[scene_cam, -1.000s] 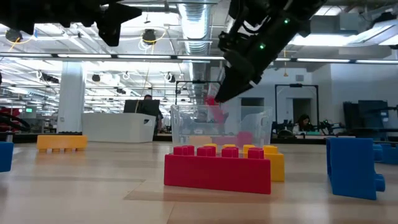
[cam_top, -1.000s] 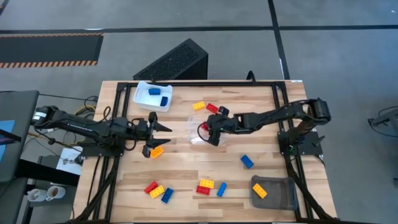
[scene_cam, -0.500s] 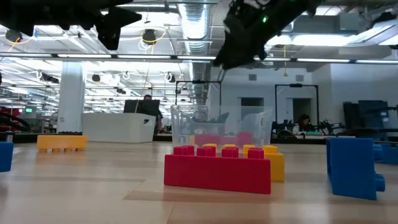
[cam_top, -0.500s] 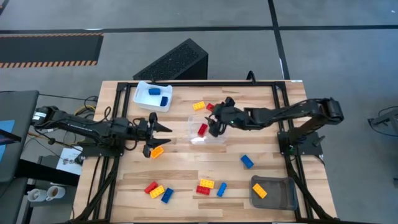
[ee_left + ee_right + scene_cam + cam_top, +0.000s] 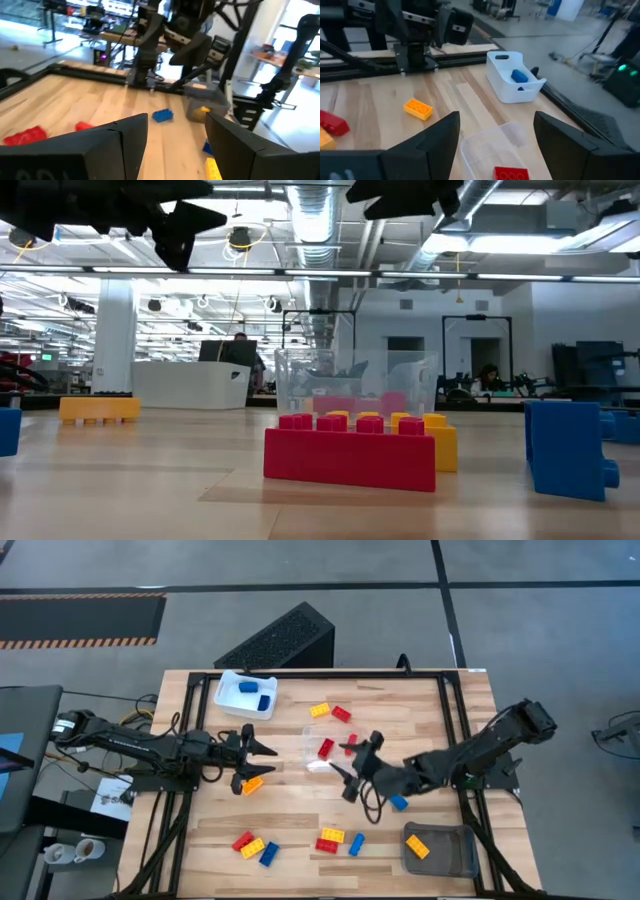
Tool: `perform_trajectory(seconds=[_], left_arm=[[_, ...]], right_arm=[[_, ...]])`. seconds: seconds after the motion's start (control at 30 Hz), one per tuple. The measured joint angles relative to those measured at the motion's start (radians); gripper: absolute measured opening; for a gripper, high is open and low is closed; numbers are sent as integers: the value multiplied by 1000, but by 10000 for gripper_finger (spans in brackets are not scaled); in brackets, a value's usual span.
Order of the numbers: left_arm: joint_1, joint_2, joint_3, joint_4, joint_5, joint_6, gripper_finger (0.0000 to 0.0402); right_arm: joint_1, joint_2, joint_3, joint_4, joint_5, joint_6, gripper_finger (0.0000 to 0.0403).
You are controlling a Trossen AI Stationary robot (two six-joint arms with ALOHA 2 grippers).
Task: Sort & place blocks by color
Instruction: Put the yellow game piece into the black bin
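Observation:
My right gripper [image 5: 345, 768] is open and empty, above the near right side of the clear tray [image 5: 330, 752]. Two red bricks lie in that tray and one also shows in the right wrist view [image 5: 510, 174]. My left gripper [image 5: 258, 762] is open and empty, left of the clear tray. An orange brick [image 5: 252, 782] lies flat on the table beside its near finger. Yellow [image 5: 319, 710], red [image 5: 341, 713] and blue [image 5: 397, 800] bricks lie loose on the table. In the low view both grippers, left [image 5: 190, 220] and right [image 5: 400, 195], are well above the table.
A white tray [image 5: 228, 692] at the far left holds two blue bricks. A grey tray [image 5: 445, 858] at the near right holds an orange brick [image 5: 417, 846]. Red, yellow and blue bricks lie near the front edge [image 5: 330, 838] [image 5: 255, 847]. A black box [image 5: 280, 640] stands beyond the table.
My right gripper has let go of the red brick, which now lies in the clear tray. The gripper has risen, first going toward the far edge and then swinging back toward the near edge.

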Motion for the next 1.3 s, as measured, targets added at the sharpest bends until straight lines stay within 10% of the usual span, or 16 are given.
perform_trajectory(seconds=[0.63,1.3], left_arm=[[-11,33,0,-1,-227,7,185],[-11,149,20,-14,-216,-89,185]], right_arm=[[-46,18,-1,-11,-69,187,274],[-60,18,-7,-38,-80,190,274]])
